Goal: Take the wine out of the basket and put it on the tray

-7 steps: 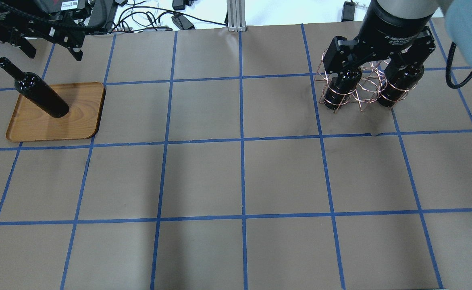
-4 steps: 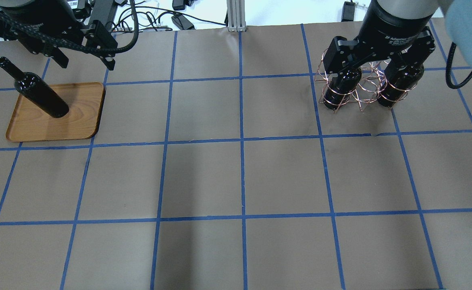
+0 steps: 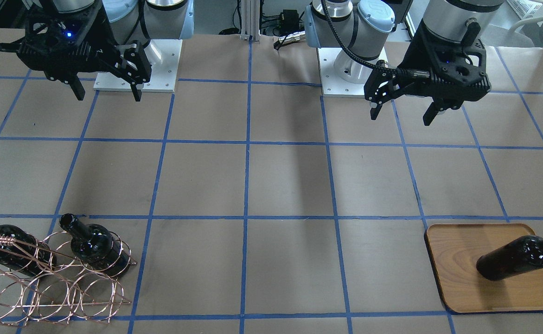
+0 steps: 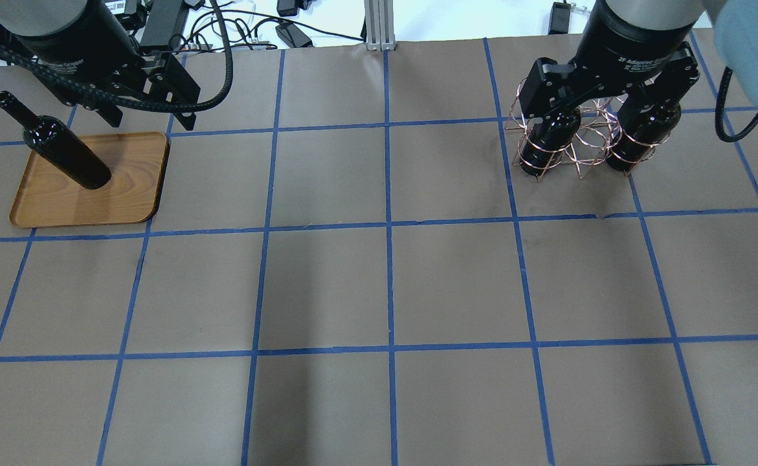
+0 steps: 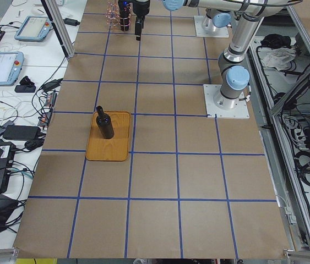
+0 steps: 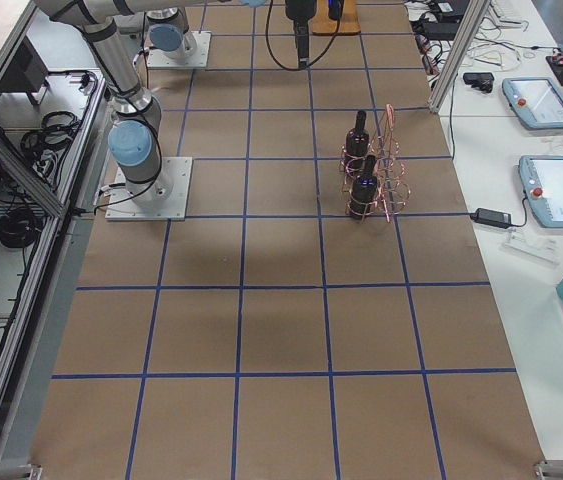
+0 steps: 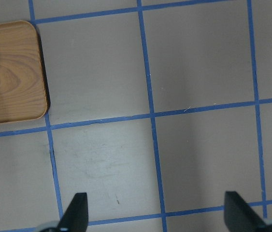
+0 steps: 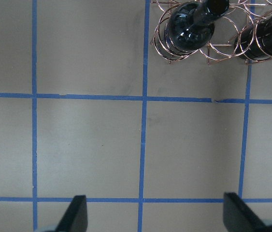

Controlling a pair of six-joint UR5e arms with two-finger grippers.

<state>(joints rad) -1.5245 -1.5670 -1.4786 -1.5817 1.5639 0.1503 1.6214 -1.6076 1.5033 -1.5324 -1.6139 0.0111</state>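
Observation:
One black wine bottle [image 4: 68, 152] stands upright on the wooden tray [image 4: 126, 194] at the far left; it also shows in the front view [image 3: 517, 257] on the tray [image 3: 456, 241]. The copper wire basket [image 4: 579, 145] at the far right holds two more bottles [image 4: 547, 139] [image 4: 641, 139], also in the right wrist view [image 8: 191, 26] [image 8: 268, 38]. My left gripper [image 4: 149, 120] is open and empty, raised beside the tray's near right corner. My right gripper [image 3: 108, 93] is open and empty, high up on the robot's side of the basket [image 3: 53, 283].
Brown paper with a blue tape grid covers the table [image 4: 385, 285]. Cables and a metal post [image 4: 379, 26] lie beyond the far edge. The two arm bases [image 3: 137, 65] [image 3: 352, 69] stand on the robot's side.
My left gripper has moved right and back toward the robot, away from the bottle on the tray, still open. The right arm, basket and bottles have not moved.

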